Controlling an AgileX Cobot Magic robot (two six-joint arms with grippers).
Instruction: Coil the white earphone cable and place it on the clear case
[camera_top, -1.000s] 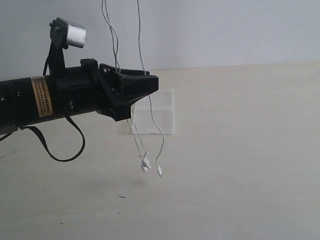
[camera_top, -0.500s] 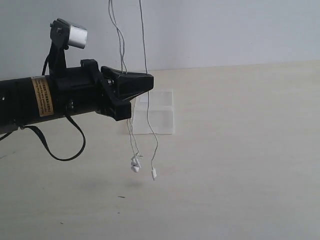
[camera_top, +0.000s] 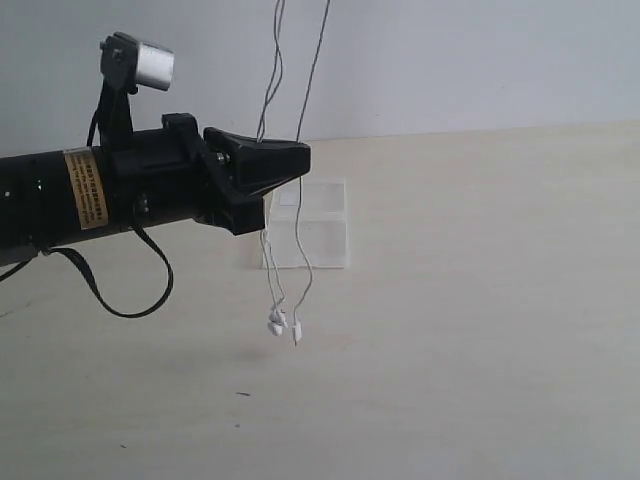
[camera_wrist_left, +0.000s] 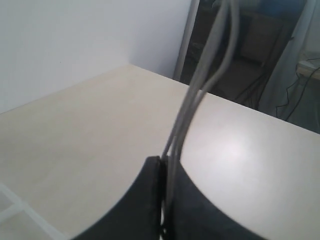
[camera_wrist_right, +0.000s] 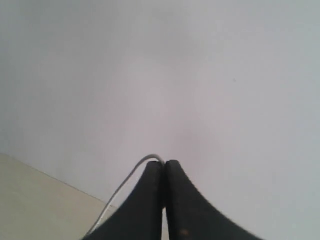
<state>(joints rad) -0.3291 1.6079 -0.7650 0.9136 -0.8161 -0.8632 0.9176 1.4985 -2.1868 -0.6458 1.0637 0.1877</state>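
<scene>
Exterior view: left pincer (camera_top: 303, 160) reaches in level from the left, pressed together on the white earphone cable (camera_top: 312, 78). Three strands run up out of frame. Below the pincer the strands hang free, and the earbuds (camera_top: 275, 324) and plug (camera_top: 296, 336) dangle above the table (camera_top: 480, 320). The clear case (camera_top: 325, 240) lies flat on the table behind the strands; the table shows through it. Table is pale wood grain, wall (camera_top: 470, 60) plain grey-white. Left wrist view: strands are nipped between the closed tips, with a dark room area past the table edge. Right wrist view: right pincer (camera_wrist_right: 164, 163) is raised against the wall, tips pressed together, a strand leaving its tip.
</scene>
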